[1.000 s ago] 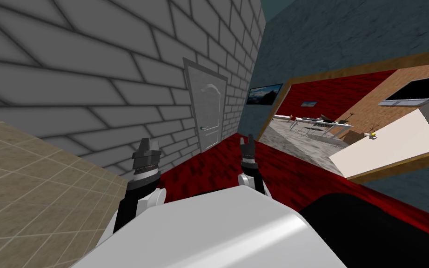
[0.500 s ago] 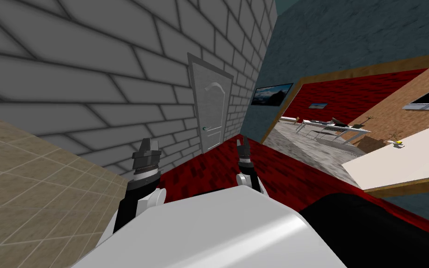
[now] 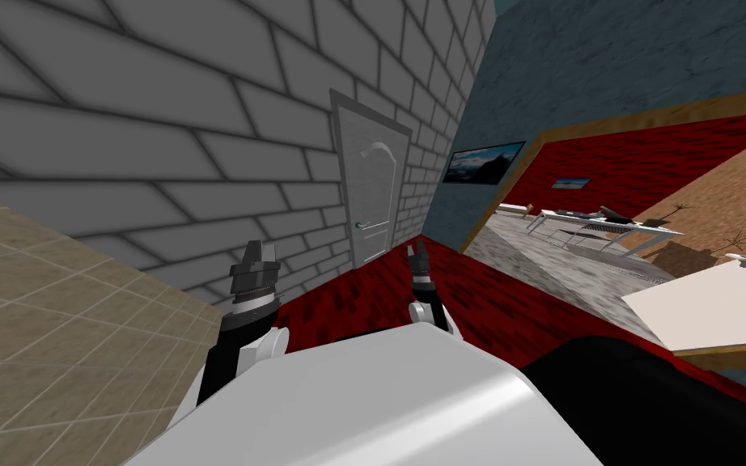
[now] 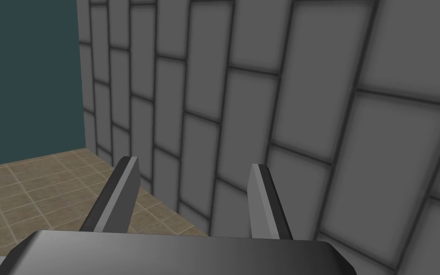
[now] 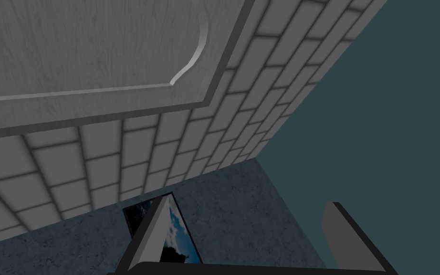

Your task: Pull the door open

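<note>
A light grey panelled door [image 3: 373,190] stands shut in the grey brick wall [image 3: 201,121], some way ahead of me. Its small dark handle [image 3: 361,226] sits on the door's left side at mid height. In the right wrist view the door's upper panel [image 5: 85,52] shows beyond the open fingers. My right gripper [image 3: 417,252] is raised over the red carpet, short of the door, nothing between its fingers [image 5: 154,229]. My left gripper [image 3: 255,257] hangs open near the brick wall, facing it, fingers [image 4: 119,195] apart and empty.
Red carpet [image 3: 509,307] leads to the door; tan tiles [image 3: 56,324] lie on my left. A framed picture [image 3: 483,162] hangs on the teal wall. A wide opening at right shows a room with a white table [image 3: 598,220]. A white counter [image 3: 719,311] juts in nearby.
I have turned and rolled forward: the door has drifted right and grown slightly. My right gripper has swung a little to the left, towards the door. The left arm holds its pose.
</note>
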Tool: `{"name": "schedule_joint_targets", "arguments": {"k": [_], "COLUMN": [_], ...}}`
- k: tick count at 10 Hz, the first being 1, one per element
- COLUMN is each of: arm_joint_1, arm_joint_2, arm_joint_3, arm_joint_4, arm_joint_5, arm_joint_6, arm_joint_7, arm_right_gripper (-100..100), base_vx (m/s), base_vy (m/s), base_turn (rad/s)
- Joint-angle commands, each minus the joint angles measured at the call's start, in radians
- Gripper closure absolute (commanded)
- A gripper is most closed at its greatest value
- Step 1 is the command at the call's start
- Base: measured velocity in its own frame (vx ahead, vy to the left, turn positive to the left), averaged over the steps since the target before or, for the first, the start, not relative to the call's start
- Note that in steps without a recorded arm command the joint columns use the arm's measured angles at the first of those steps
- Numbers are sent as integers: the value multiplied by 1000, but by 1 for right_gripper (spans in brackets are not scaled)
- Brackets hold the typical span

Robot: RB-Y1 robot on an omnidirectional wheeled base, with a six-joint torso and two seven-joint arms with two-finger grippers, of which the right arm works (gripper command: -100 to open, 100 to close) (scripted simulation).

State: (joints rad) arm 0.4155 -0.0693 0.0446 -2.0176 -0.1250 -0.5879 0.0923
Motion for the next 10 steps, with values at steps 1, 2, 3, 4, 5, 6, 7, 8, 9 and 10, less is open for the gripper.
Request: {"name": "schedule_joint_targets", "arguments": {"k": [1,2,3,4,5,6,7,8,9,10], "arm_joint_1": [-21,-30,-39,-49,-60,-70,-80,-90,-101,-112], "arm_joint_2": [-9,-15,-22,-28,-35,-41,-48,-54,-61,-67], "arm_joint_3": [3,5,7,10,12,14,17,19,22,24], "arm_joint_4": [37,59,80,104,129,153,177,201,226,252], "arm_joint_5": [-3,-4,-6,-8,-10,-12,-13,-15,-17,-19], "arm_joint_6": [1,-1,-3,-4,-6,-8,-10,-12,-13,-15], "arm_joint_7": [-5,-8,-12,-16,-19,-23,-27,-31,-35,-39], "arm_right_gripper": [-100,-100,-100,-100,-100,-100,-100,-100,-100,-100], "base_vx": [95,97,97,92,101,112,103,93,89,86], "base_vy": [-1,-9,-25,-22,-14,-1,3,-4,-3,-5], "base_turn": [88,85,73,80,82,81,95,97,89,87]}}
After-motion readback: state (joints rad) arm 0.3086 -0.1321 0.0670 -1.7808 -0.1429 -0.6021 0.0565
